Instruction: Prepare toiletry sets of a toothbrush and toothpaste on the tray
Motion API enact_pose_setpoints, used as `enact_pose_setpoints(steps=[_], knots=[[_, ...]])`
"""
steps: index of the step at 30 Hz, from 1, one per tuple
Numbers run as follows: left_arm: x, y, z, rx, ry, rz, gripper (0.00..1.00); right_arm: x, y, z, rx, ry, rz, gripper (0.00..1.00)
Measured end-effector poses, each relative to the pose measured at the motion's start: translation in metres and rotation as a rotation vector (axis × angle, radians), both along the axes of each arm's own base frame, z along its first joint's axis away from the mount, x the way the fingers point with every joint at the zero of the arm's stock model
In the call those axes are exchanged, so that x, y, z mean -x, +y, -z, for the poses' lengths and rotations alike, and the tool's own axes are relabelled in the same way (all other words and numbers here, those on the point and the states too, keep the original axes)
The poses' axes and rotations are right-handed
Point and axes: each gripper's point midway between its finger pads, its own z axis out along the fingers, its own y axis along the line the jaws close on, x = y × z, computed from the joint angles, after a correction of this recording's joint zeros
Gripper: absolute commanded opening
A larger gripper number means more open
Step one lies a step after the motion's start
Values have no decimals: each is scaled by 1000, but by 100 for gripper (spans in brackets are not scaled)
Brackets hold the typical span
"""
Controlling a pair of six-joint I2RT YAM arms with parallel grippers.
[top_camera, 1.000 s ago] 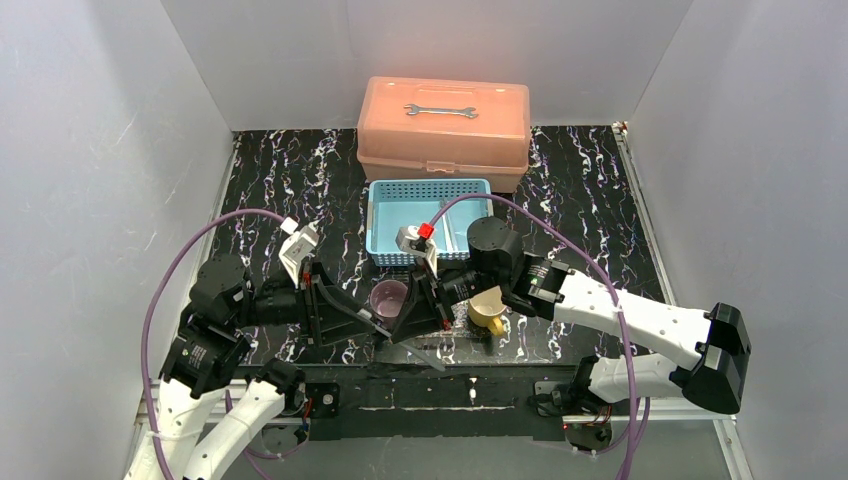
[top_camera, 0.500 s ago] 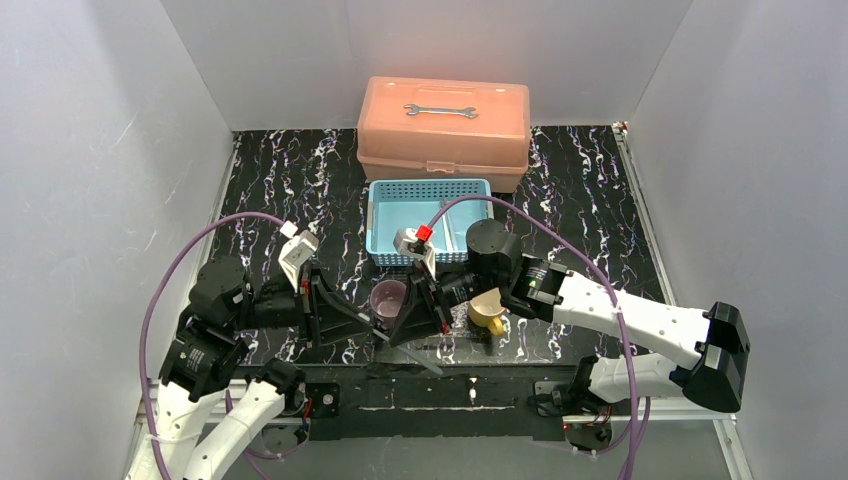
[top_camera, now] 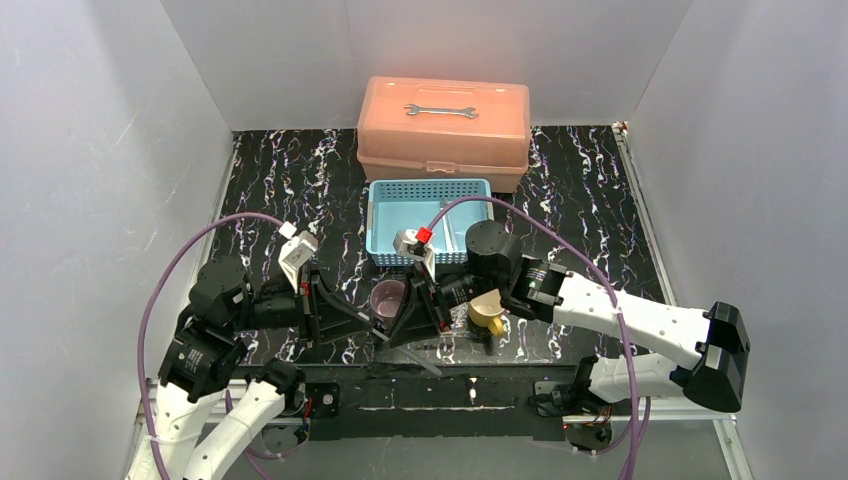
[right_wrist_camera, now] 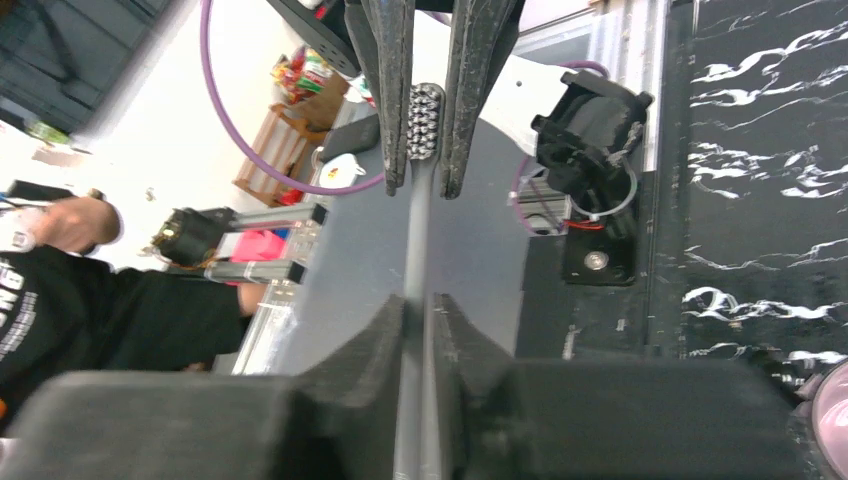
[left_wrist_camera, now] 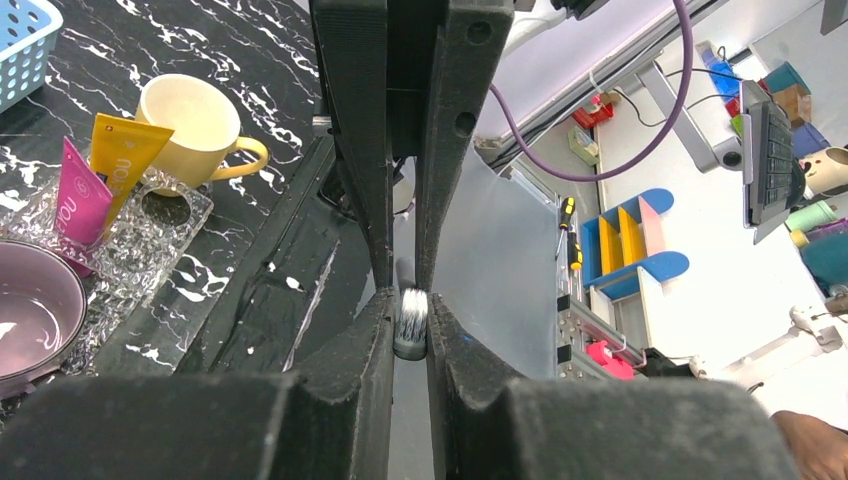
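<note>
One pale grey toothbrush is held between both grippers above the table's near edge. My left gripper is shut on its bristle head. My right gripper is opening around its handle. In the top view the two grippers meet tip to tip in front of the purple mug. The magenta tube and yellow tube lean on the clear glittery tray, between the purple mug and yellow mug. The tray is mostly hidden in the top view.
A light-blue mesh basket stands behind the mugs. Behind it is a salmon toolbox with a wrench on its lid. The yellow mug sits under my right arm. White walls close in three sides.
Both grippers have barely moved, still at the toothbrush. Nothing else has moved.
</note>
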Motion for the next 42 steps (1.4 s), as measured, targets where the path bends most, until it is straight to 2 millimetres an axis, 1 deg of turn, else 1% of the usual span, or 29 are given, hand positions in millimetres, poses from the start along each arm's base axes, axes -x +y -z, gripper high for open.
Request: enact_pose_setpoints(steps=[1,3,6,7,11,15,19,22,26,28,33,37,40,42], knots=[[-1,0,1,-3,2,-4,0,-1,0,1,1,-4,4,35],[-1,1,2,-9,8,-9,0,-2,0,2,3,-14,17,45],[-1,2,4,-21,16,-20,0,-7,-2,7,15,-27,58,55],[-1,3,4,-25,15,-24,0,-8,-3,6,15,-34,69,57],[-2,4,6,-38,22,-41,0,-15,-9,2,13,-69,137,61],[-6,5,12,-63,46,-69,0,-26,-15,2,28,-98,226,62],[-13,8,19,-96,76,-115,0,-42,-22,2,53,-118,345,62],[-18,10,20,-115,84,-151,0,-57,-28,-1,59,-136,449,62],[-28,12,26,-151,105,-203,0,-77,-37,-3,74,-158,582,61],[-34,13,32,-174,123,-230,0,-83,-39,-2,81,-164,617,61],[-48,15,43,-224,150,-283,0,-100,-46,8,130,-181,719,61],[-56,13,51,-266,159,-303,0,-108,-48,12,149,-193,764,61],[-58,8,59,-308,160,-297,0,-115,-47,17,168,-202,792,60],[-56,2,66,-351,152,-276,0,-119,-48,21,185,-206,814,60]])
